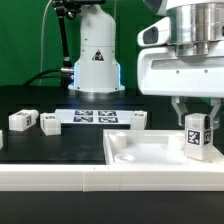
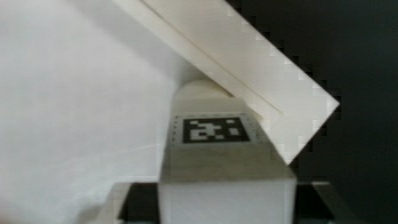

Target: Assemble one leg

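Leg upright, clamped by downward-pointing hand at tray corner.

Bright, even light; wrist view softly blurred.

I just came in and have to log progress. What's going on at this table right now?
The arm's claw is shut on one leg, holding it upright at the large white tray-like piece, toward the exterior view's right. I cannot tell whether the leg is seated in the piece yet. The spare legs lie loose on the black table beside the marker board.
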